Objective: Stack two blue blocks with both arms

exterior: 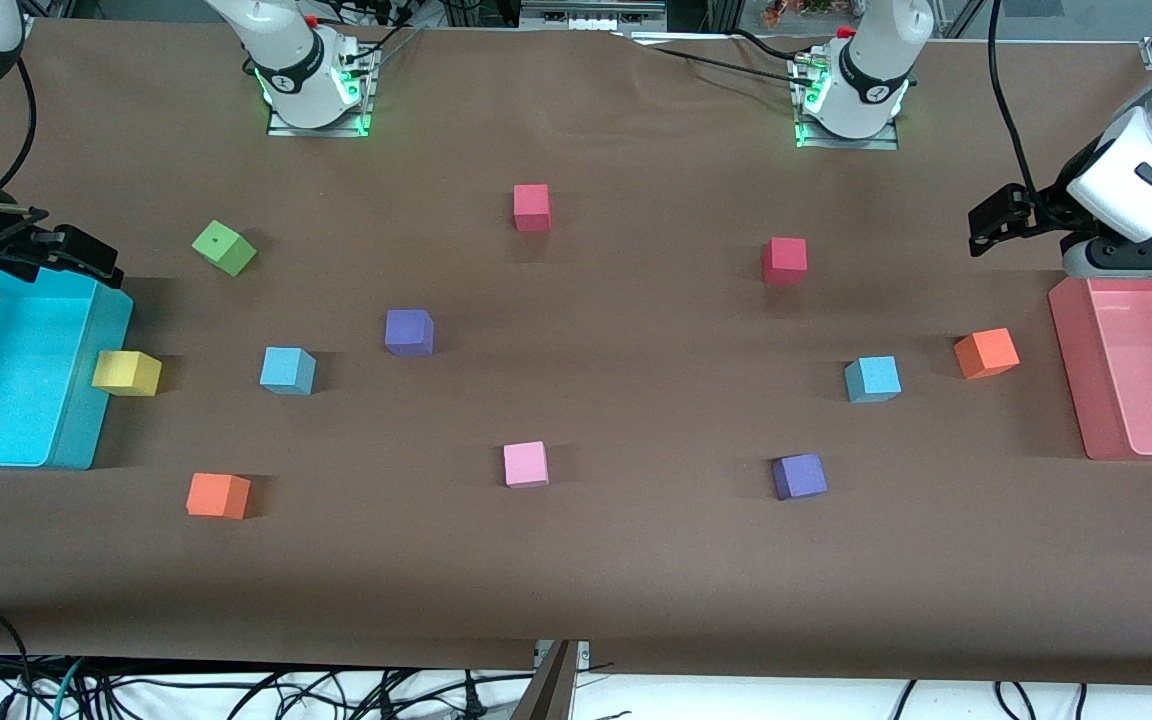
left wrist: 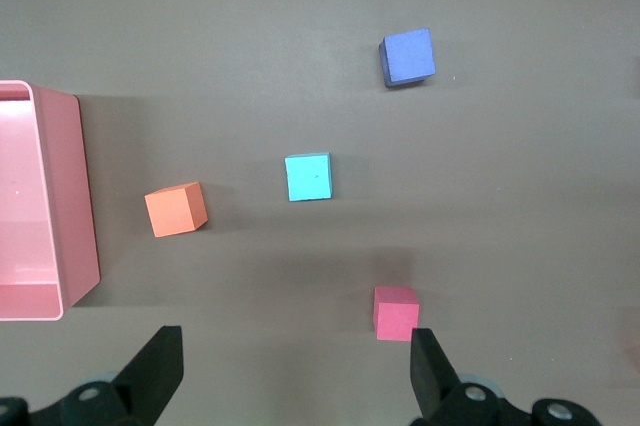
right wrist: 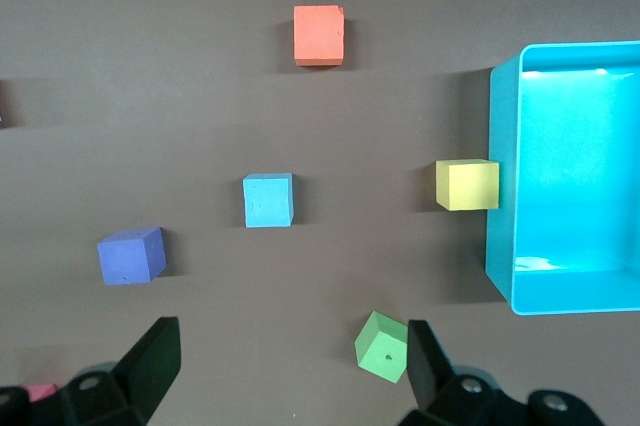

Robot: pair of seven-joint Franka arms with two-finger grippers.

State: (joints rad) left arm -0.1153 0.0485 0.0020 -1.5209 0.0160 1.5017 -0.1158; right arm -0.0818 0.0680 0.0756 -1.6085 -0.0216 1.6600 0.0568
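Note:
Two light-blue blocks lie apart on the brown table. One blue block (exterior: pixel 287 370) is toward the right arm's end and shows in the right wrist view (right wrist: pixel 268 199). The other blue block (exterior: pixel 872 379) is toward the left arm's end and shows in the left wrist view (left wrist: pixel 308 177). My left gripper (exterior: pixel 1066 235) hangs high by the pink bin, open and empty (left wrist: pixel 297 371). My right gripper (exterior: pixel 46 255) hangs high by the cyan bin, open and empty (right wrist: pixel 290 366). Neither gripper is near a block.
A cyan bin (exterior: pixel 86 400) stands at the right arm's end, with a yellow cube (exterior: pixel 126 372) against it. A pink bin (exterior: pixel 1071 370) stands at the left arm's end. Green (exterior: pixel 224 247), purple (exterior: pixel 408 332), orange (exterior: pixel 217 495), pink (exterior: pixel 525 464), red (exterior: pixel 784 260) and other cubes are scattered about.

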